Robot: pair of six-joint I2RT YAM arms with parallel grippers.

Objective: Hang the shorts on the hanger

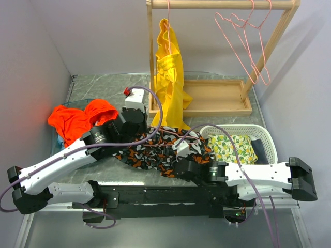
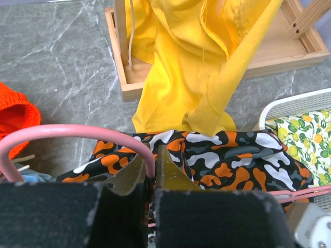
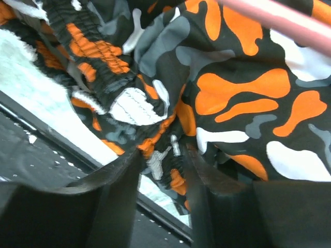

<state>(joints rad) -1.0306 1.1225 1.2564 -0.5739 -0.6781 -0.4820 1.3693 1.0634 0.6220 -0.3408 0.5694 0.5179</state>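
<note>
Shorts [image 1: 152,154] lie spread on the table [image 1: 98,85] at the near edge, just ahead of both arm bases, between the two wrists. Up close, the right wrist view shows the right gripper [image 3: 163,160] with its jaws about halfway apart and a bunched fold of elastic waistband sitting in the gap. We cannot tell whether they actually pinch it. The top view hides this under the arm.

The left wrist view gives us what the top view hides. The left gripper [image 2: 151,168] is clamped tight on the hanger [image 2: 77,132], whose pink wire arcs out to the left and drops between the fingers, with the shorts just beyond. A second stretch of pink wire crosses the cloth at lower right.

The top view takes in both sides. A white basket [image 1: 266,138] holding a lemon-print cloth [image 1: 232,148] is to the right, touching the shorts' edge. An orange-red garment [image 1: 77,120] is heaped to the left.

Farthest back stands a wooden rack [image 1: 217,99]. A yellow garment [image 1: 169,77] hangs from its rail, its tail reaching down to the shorts. Spare pink hangers [image 1: 248,41] hang further right.
</note>
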